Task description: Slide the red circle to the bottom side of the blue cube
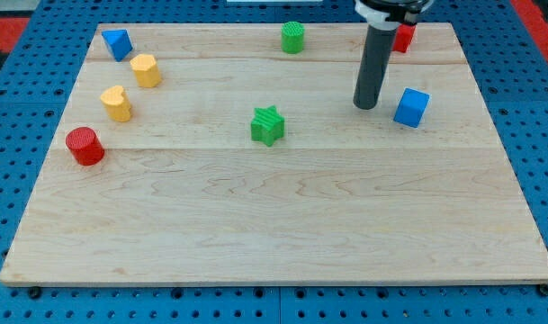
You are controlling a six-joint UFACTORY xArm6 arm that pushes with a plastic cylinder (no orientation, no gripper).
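Observation:
The red circle point(85, 146) is a short red cylinder near the board's left edge, about mid-height. The blue cube point(411, 107) sits at the view's upper right. My tip point(365, 105) is at the lower end of the dark rod, just left of the blue cube with a small gap, and far to the right of the red circle.
A green star point(268, 125) lies near the centre. A green cylinder point(293, 37) stands at the top middle. A red block point(403, 37) is partly hidden behind the rod at the top right. Two yellow blocks point(146, 69) point(117, 103) and a blue triangular block point(118, 42) sit at the upper left.

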